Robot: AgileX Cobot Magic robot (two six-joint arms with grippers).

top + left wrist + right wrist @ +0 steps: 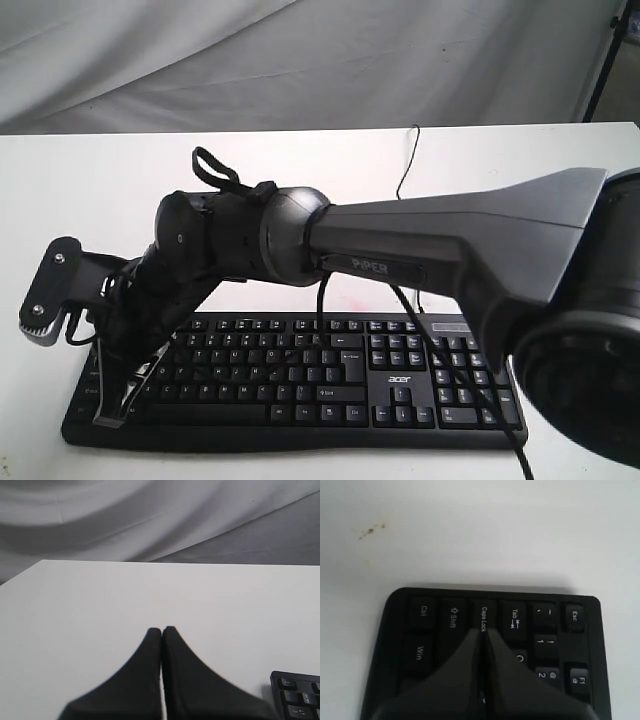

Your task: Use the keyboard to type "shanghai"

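The black keyboard [330,378] lies along the white table's near edge, with an acer logo [401,379] by the arrow keys and a thin cable [405,165] running back. My right arm reaches across to its left end. The right gripper [108,418] is shut and points down at the keys there. In the right wrist view its tips [483,630] sit at the Caps Lock key [483,616] of the keyboard [422,630]; whether they touch is unclear. The left gripper [161,629] is shut and empty over bare table, with a keyboard corner [297,697] beside it.
The white table [120,180] stretches behind and left of the keyboard. A grey cloth backdrop [300,60] hangs behind it, and a dark stand leg [608,60] shows at the far right. A small brown stain [370,531] marks the table beyond the keyboard's end.
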